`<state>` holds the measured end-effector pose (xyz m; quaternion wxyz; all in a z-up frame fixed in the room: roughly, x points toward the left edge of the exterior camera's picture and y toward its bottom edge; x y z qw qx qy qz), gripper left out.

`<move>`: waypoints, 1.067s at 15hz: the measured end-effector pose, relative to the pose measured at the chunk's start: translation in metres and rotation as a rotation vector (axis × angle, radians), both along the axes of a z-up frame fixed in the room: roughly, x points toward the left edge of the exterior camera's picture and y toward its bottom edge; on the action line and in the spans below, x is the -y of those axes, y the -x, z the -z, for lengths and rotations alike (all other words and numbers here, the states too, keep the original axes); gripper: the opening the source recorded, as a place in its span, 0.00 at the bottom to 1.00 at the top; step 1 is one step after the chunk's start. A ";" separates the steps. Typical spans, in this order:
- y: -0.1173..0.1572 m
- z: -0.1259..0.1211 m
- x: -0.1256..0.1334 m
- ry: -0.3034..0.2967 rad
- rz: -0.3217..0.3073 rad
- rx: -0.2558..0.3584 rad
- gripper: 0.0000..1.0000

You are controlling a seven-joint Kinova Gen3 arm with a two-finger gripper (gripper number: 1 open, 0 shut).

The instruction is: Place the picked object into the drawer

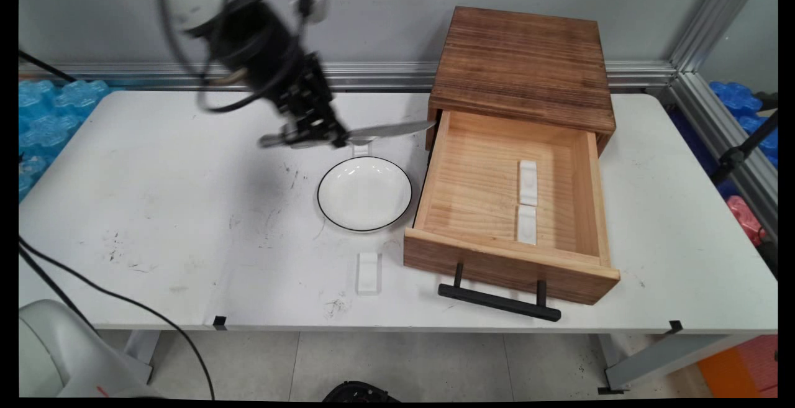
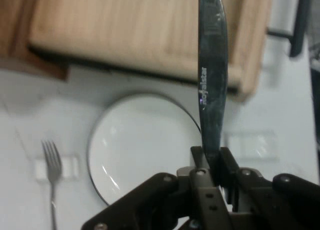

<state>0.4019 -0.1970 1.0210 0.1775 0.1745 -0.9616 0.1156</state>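
Observation:
My gripper point(image 1: 320, 135) hangs above the table behind the white plate point(image 1: 364, 193), shut on a metal table knife point(image 1: 391, 130). The knife lies level, its blade tip pointing right toward the open wooden drawer point(image 1: 587, 203). In the hand view the knife point(image 2: 212, 84) rises from between the shut fingers point(image 2: 212, 165), crossing over the plate point(image 2: 145, 145) rim and the drawer's side wall point(image 2: 150, 34). A fork point(image 2: 51, 175) rests on a small white holder at the hand view's left; the arm hides it in the main view.
The drawer box point(image 1: 522, 60) stands at the back right; its drawer holds two white rests point(image 1: 527, 202) and has a black handle point(image 1: 499, 300). A clear rest point(image 1: 368, 269) lies in front of the plate. Black cables hang from the arm.

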 end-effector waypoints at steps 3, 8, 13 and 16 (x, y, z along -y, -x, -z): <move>0.040 -0.003 0.033 0.045 0.011 -0.012 0.00; 0.106 0.025 0.085 0.070 0.057 -0.008 0.00; 0.158 0.070 0.126 0.057 0.109 0.018 0.00; 0.182 0.097 0.143 0.048 0.142 0.041 0.00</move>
